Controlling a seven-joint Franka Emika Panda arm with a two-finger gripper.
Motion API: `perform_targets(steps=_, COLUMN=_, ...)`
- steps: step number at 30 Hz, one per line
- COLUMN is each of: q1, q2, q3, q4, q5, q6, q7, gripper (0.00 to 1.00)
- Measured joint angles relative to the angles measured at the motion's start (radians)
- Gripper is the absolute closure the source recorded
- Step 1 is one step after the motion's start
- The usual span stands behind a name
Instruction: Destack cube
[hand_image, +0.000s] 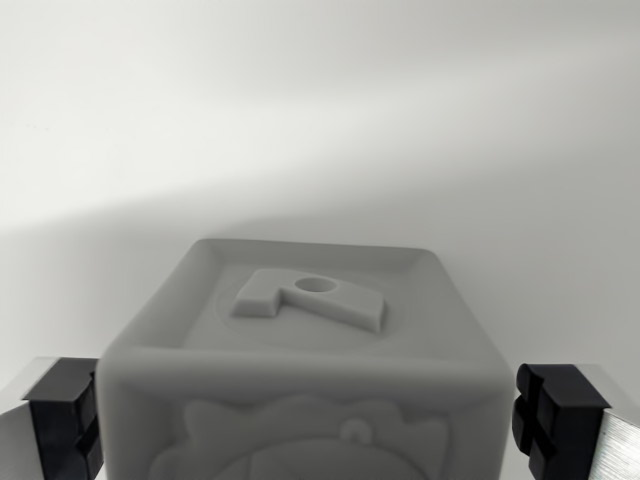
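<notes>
At about eight o'clock in the wrist view, at its left edge, one black finger pad (62, 418) is seen, backed by a strip of bright metal that runs off the bottom corner. No gap is visible between this pad and the near side of the cube (300, 370), but contact is not shown there. The cube, pale grey and matte, is catalogued at six o'clock, filling the lower centre of the view and cut off by the bottom edge; what it stands on is hidden. Its top face is framed by a raised rim with rounded corners, and a raised relief shape (310, 300) with a small round hole in it is set within a faint circular outline, near the middle of that face. On the front face, toward the camera, a second relief figure (320, 440) with a scalloped outline is partly seen, its lower part lost below the frame. At about four o'clock, at the wrist view's right edge, the other black finger pad (555, 415) is recorded, likewise backed by bright metal and standing just clear of the cube's side. The gripper (308, 417) is thus spread wide, its jaws straddling the cube with nothing grasped. From nine through twelve to three o'clock, only a plain white surface (320, 120) is shown, crossed by a soft grey shadow behind the cube.
</notes>
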Motion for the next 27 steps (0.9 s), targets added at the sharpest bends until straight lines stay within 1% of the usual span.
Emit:
perform_targets(steps=12, q1=0.0, q2=0.0, q3=0.0, q4=0.0, q5=0.0, q6=0.0, q7=0.0, gripper=0.0)
perform_targets(steps=17, q1=0.005, q2=-0.012, q3=-0.005, q4=-0.003, q5=0.0, q6=-0.008, q7=0.001, gripper=0.0)
perform_targets(steps=20, q1=0.011, q2=-0.029, q3=-0.012, q4=-0.008, q5=-0.002, q6=-0.019, q7=0.003, gripper=0.0)
perform_targets(steps=24, q1=0.022, q2=-0.057, q3=-0.024, q4=-0.015, q5=-0.007, q6=-0.039, q7=0.007, gripper=0.0)
perform_targets(steps=27, q1=0.032, q2=-0.081, q3=-0.036, q4=-0.021, q5=-0.014, q6=-0.058, q7=0.011, gripper=0.0)
